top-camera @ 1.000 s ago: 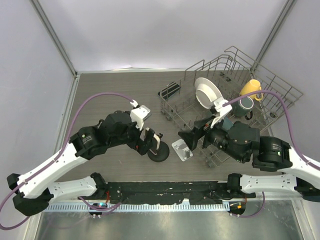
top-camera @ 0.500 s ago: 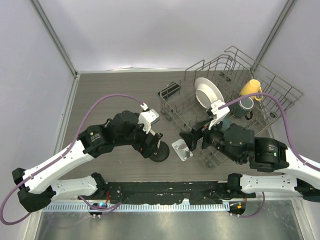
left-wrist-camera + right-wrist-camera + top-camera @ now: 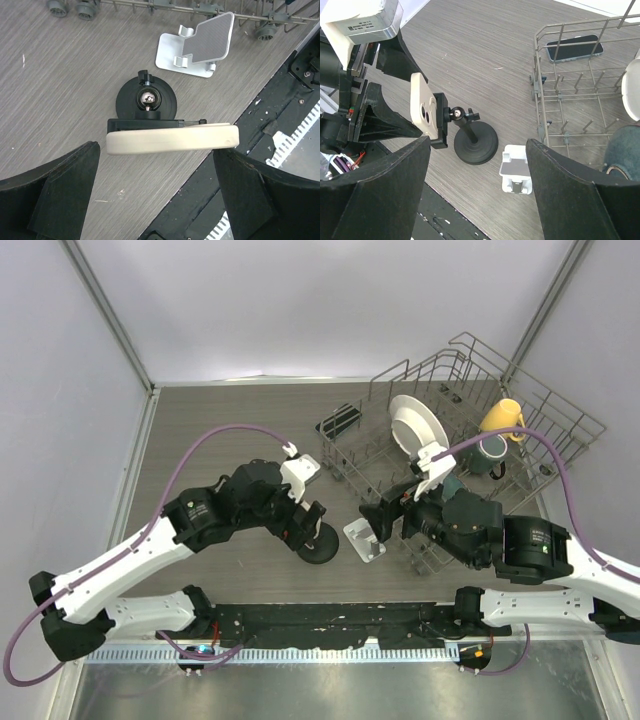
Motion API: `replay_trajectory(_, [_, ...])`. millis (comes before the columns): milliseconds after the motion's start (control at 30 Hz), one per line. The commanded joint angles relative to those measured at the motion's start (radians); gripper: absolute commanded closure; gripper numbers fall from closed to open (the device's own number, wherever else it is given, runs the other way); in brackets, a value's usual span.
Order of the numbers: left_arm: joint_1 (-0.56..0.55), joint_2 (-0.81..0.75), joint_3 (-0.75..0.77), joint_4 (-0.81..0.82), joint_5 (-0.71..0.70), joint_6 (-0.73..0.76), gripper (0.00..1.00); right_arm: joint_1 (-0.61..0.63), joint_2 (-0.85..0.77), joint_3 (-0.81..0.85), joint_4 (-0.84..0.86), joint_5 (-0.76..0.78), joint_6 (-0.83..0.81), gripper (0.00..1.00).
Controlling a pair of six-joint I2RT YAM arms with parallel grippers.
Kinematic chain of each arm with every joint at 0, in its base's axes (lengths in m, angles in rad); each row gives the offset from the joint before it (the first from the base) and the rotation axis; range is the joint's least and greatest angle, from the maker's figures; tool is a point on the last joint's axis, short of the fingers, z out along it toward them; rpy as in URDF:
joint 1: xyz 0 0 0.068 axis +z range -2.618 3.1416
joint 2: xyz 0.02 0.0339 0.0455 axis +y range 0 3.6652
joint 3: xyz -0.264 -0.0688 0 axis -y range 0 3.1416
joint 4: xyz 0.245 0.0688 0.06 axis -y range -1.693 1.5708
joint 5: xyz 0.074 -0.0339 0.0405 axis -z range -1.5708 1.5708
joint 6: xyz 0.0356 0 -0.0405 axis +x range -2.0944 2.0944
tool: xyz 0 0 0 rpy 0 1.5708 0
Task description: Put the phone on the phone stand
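The left hand (image 3: 303,523) is released, its fingers spread clear of the cream phone (image 3: 170,138). The phone sits clipped in the black phone stand (image 3: 127,100) directly ahead, its short side spanning the gap between those fingers. The right hand (image 3: 378,515), farther off, hovers open and empty beside a silver stand (image 3: 200,47) on the counter (image 3: 60,75).

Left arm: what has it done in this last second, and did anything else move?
The left arm shifted right, bringing its open hand closer over the phone on the black stand. It neither gripped nor released anything. The right arm lowered slightly. The phone, the black stand, the silver stand and the rack stayed put.
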Motion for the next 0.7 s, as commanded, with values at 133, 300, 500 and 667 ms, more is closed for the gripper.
replay_trajectory(133, [-0.005,0.012,0.036,0.062,0.084,-0.036,0.0,-0.002,-0.009,-0.021,0.043,0.028,-0.018,0.18])
replay_trajectory(300, [-0.011,0.027,0.044,0.063,0.061,-0.039,0.0,-0.002,-0.009,-0.021,0.043,0.028,-0.016,0.18])
replay_trajectory(500, [-0.035,0.038,0.045,0.067,-0.021,-0.034,0.0,-0.002,-0.012,-0.024,0.045,0.028,-0.012,0.18])
replay_trajectory(667, [-0.038,0.036,0.045,0.071,-0.07,-0.051,0.0,-0.003,-0.012,-0.029,0.045,0.028,-0.01,0.18])
